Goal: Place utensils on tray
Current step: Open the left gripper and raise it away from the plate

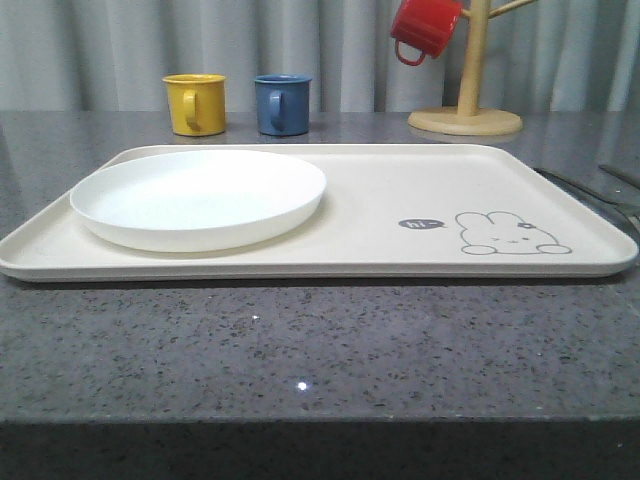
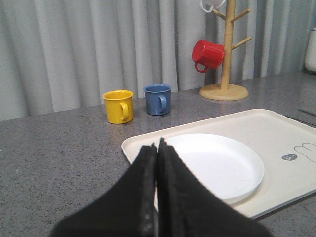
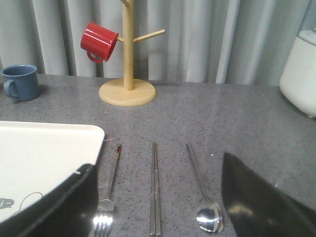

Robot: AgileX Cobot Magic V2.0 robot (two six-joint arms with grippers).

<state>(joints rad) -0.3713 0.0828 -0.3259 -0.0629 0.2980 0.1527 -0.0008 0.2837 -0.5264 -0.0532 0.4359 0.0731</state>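
I see the fork (image 3: 104,217), flat chopsticks (image 3: 155,190) and round-bowled spoon (image 3: 207,215) lying side by side on the speckled grey bench (image 1: 300,350), just beside the cream tray (image 1: 400,190), off its rounded corner. The tray's rabbit end is bare; a white plate (image 1: 200,200) sits at the other end. My right gripper (image 3: 155,222) hangs above the cutlery, jaws wide apart. My left gripper (image 2: 157,197) has its jaws pressed together, empty. Beyond stand a yellow mug (image 1: 195,103), a blue mug (image 1: 281,103), a wooden mug tree (image 1: 470,90) and grey curtains (image 1: 330,50).
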